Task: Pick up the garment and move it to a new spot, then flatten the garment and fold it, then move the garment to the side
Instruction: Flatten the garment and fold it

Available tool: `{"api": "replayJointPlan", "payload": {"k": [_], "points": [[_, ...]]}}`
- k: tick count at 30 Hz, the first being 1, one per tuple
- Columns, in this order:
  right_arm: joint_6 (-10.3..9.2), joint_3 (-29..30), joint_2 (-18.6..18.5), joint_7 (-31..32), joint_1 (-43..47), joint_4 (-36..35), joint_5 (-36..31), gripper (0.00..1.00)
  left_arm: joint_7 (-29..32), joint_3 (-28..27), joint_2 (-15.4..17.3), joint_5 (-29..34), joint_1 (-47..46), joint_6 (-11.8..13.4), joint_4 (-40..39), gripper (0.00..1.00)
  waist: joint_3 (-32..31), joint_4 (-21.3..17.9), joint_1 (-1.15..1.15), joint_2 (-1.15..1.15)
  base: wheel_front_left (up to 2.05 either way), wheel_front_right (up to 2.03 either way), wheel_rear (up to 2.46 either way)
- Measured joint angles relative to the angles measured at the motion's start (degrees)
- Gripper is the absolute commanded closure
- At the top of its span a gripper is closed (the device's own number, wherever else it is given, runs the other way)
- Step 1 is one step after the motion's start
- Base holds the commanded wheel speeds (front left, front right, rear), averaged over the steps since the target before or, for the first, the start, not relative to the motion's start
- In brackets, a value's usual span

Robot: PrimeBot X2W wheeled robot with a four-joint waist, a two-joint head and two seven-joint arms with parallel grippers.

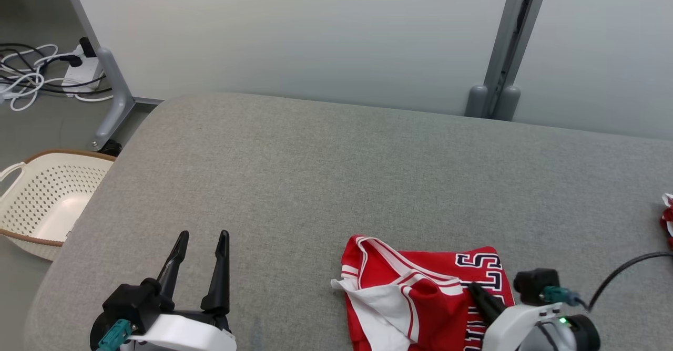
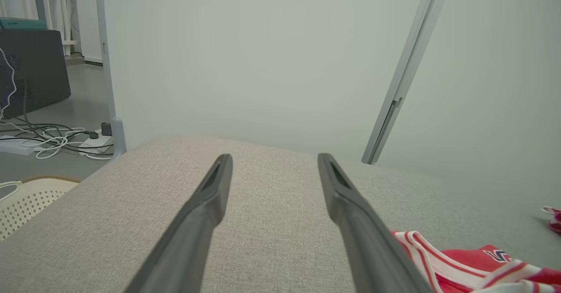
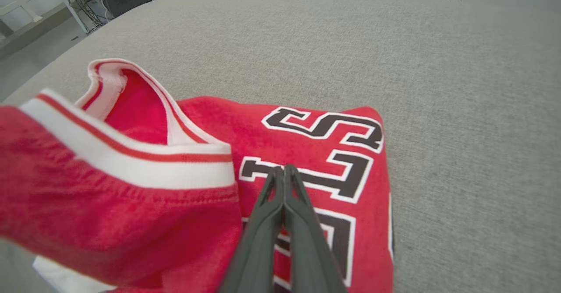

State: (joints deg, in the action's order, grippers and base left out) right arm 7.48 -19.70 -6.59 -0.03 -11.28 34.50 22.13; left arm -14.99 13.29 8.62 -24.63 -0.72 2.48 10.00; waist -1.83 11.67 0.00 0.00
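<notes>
A red garment with white trim and dark block lettering is lying crumpled and partly doubled over itself on a grey fabric-covered table, near the front edge on the robot's right. The right hand is lying on the lettering with its two dark fingers pressed shut. Whether any cloth is caught between them cannot be told. The left hand is hovering wide open over bare table, well apart from the garment and holding nothing. If the closed fingers are pinching only one layer, or none, a lift is likely to end up dragging or unrolling the garment rather than carrying it whole, with the loose striped trim trailing behind. The right wrist view is showing the fingertips meeting on the lettering, with a raised fold of red cloth just beside them; the head view is giving this only in part. The head view is showing a pale perforated basket and white cables down at the left, and a scrap of another red item at the table's far right.
</notes>
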Motion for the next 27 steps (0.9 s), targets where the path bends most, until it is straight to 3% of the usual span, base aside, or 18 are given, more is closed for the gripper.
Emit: {"api": "replayJointPlan", "payload": {"k": [13, 17, 21, 27], "points": [[0.00, -21.6, 2.9, -0.2, -1.1, -1.0, 8.6, 1.00, 0.0, -1.2, -0.9, 0.9, 0.2, -1.2, 1.4, 0.00, -0.1, 1.2, 0.00, 0.00, 0.00, 0.00, 0.00], [0.01, -25.7, 3.0, -0.8, -1.7, -2.5, 11.5, 1.00, 0.0, -1.4, -1.1, 1.0, 0.2, -1.5, 1.5, 0.00, 0.0, 1.1, 0.00, 0.00, 0.00, 0.00, 0.00], [0.02, -27.0, 1.1, -4.3, -4.1, -4.9, 13.7, 1.00, 0.0, -2.1, -1.2, 1.3, 0.2, -1.7, 1.6, 0.00, 0.2, 0.5, 0.00, 0.00, 0.00, 0.00, 0.00], [0.01, -22.7, -2.4, -7.8, -6.5, -7.6, 11.6, 1.00, 0.0, -2.6, -1.8, 1.8, 0.6, -1.7, 1.4, 0.00, 0.2, -1.2, 0.00, 0.00, 0.00, 0.00, 0.00]]}}
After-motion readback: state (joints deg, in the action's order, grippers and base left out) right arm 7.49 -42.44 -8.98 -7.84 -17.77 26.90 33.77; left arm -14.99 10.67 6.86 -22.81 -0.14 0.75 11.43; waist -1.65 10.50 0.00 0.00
